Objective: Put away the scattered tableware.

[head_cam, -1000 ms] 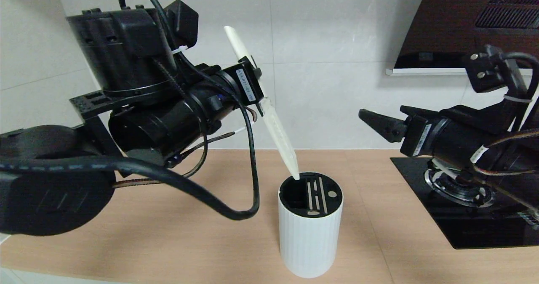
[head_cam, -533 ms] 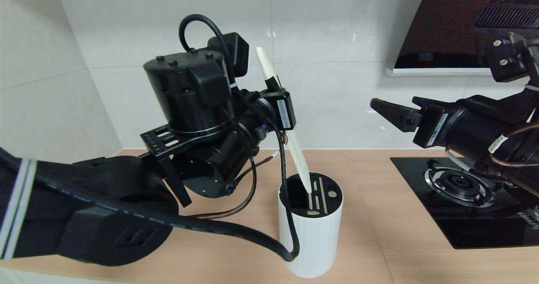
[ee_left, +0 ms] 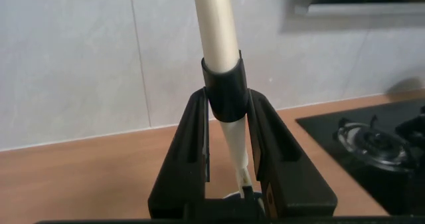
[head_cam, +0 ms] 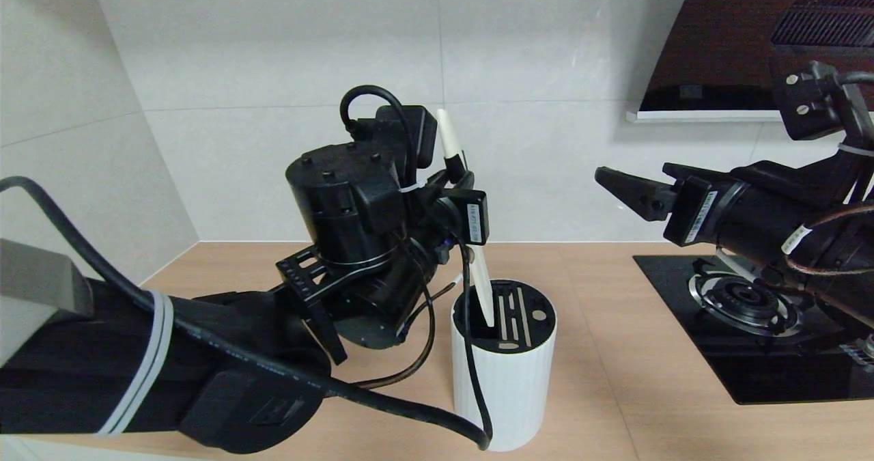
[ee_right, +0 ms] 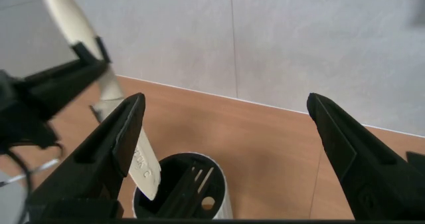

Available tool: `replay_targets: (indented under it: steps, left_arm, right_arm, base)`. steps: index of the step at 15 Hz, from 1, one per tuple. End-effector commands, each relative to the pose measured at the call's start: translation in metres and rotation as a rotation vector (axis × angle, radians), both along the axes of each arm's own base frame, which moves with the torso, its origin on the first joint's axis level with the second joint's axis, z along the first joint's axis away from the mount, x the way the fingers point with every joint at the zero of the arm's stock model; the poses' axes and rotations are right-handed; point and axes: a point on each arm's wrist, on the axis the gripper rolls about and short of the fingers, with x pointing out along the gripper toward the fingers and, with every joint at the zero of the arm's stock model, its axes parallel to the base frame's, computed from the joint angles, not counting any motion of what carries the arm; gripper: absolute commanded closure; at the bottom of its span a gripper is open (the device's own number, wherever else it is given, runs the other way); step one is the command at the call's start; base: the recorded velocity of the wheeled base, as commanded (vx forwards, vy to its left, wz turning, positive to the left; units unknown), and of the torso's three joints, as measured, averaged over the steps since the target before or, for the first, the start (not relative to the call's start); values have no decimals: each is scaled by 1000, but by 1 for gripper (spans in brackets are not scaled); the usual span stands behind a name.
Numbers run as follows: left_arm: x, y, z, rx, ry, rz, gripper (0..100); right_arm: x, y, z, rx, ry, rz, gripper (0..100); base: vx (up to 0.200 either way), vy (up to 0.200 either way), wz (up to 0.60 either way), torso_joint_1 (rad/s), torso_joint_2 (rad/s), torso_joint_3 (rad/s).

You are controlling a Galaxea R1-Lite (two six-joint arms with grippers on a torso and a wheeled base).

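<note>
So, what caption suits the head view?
Left gripper holds a white knife, tip inside the white holder; right gripper open.

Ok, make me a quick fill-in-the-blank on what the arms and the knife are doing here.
1. The left gripper is ___ on the white knife.
2. The knife's tip points ___ into the ribbed holder.
3. The right gripper is open and holds ___.
4. The stove lies on the robot's ___ side.
Missing words: shut, down, nothing, right.

knife (head_cam: 483, 285): matt cream | holder (head_cam: 503, 393): ribbed matt white | counter (head_cam: 614, 352): wood-grain | hob (head_cam: 771, 372): glossy black
</note>
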Motion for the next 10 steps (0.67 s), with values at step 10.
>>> replay_targets:
  steps: [10]
  left_arm:
    - [9, -7, -21, 39, 40, 15, 100]
  right_arm:
    - [4, 2, -5, -11, 16, 0, 0]
  base:
    - [0, 0, 0, 0, 0, 0]
